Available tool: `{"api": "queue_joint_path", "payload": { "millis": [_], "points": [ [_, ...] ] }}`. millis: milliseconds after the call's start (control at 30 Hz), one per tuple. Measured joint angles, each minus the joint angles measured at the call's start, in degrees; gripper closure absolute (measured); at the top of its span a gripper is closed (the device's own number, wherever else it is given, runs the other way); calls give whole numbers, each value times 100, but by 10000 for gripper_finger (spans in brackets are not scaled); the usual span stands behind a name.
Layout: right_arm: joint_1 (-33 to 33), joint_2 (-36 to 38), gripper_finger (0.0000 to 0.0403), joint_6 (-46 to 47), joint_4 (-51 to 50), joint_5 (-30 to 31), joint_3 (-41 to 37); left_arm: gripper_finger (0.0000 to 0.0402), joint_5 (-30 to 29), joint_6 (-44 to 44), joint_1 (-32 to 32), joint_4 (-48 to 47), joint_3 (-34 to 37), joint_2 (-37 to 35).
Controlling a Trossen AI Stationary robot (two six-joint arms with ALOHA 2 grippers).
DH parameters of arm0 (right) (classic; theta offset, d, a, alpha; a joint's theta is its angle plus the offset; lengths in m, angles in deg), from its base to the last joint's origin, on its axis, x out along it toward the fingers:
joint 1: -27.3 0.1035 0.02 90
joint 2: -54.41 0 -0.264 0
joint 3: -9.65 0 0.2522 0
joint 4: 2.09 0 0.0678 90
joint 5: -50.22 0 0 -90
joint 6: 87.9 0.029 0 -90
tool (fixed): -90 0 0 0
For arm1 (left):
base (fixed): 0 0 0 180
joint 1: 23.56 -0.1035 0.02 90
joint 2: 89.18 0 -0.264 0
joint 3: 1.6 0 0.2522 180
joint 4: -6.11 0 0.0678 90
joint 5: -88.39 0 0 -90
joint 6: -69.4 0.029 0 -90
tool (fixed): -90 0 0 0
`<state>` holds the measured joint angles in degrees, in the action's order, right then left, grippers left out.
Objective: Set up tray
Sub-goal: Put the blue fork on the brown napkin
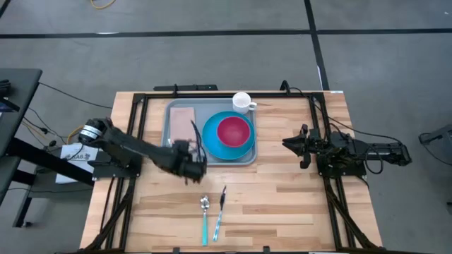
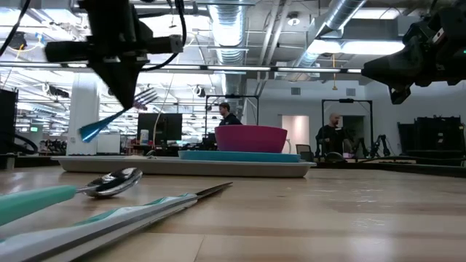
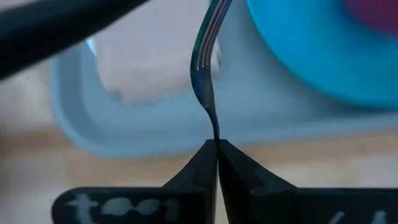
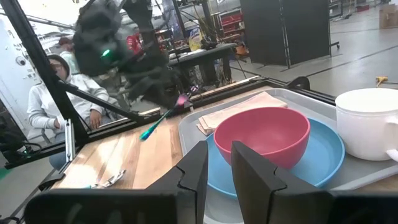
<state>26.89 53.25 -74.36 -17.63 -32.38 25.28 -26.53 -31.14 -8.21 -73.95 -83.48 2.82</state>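
Left tool [image 1: 189, 164] is clamped on a fork [image 3: 205, 68] by the neck, fingers [image 3: 193, 171] pinched tight together. It hangs in the air just off the near-left corner of the tray [image 1: 173, 113]. Fork tines point out over the tray rim toward the tan napkin [image 1: 183, 120]. In the low view the fork's teal handle [image 2: 98, 127] slopes down, well clear of the desk [image 1: 282, 204].

The tray sits at the far-centre of the desk, flat. On it: napkin on the left part, blue plate [image 1: 212, 137] on the right part, with a pink bowl [image 1: 234, 131] on the plate. A white mug [image 1: 242, 102] stands at the tray's far-right corner; can't tell if it is on the rim or just outside.

Right tool [image 1: 291, 144] waits to the right of the tray, apart from it, raised above the desk and pointing at the tray. Its fingers [image 4: 196, 168] stand slightly apart with nothing between them.

Spoon [image 1: 205, 212] and knife [image 1: 219, 208], both teal-handled, lie side by side on the desk near the front edge, well clear of the tray and below the left tool.

People are visible in the room behind.
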Motion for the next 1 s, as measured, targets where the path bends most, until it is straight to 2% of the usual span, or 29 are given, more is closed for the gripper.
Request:
{"api": "queue_joint_path", "payload": {
  "millis": [167, 367, 533, 733, 867, 1000],
  "points": [
    [0, 1, 339, 0, 0, 0, -1, 401, -266, 817, -933, -456, 0, -412],
    [0, -1, 339, 0, 0, -2, 0, 401, -76, 2301, -2231, -389, -2, -585],
    [1, -1, 339, 0, 0, -2, 0, 401, 293, 3720, -3290, 209, -2, -583],
    [0, 1, 339, -1, 0, -1, 0, 401, 852, 4885, -4329, 701, -2, -582],
    [-1, 0, 339, 0, 0, -1, -1, 401, 1213, 5271, -4766, 747, 56, -565],
    [1, -1, 339, 0, 0, 0, 0, 401, 1680, 5522, -5038, 942, 422, -565]
  ]
}}
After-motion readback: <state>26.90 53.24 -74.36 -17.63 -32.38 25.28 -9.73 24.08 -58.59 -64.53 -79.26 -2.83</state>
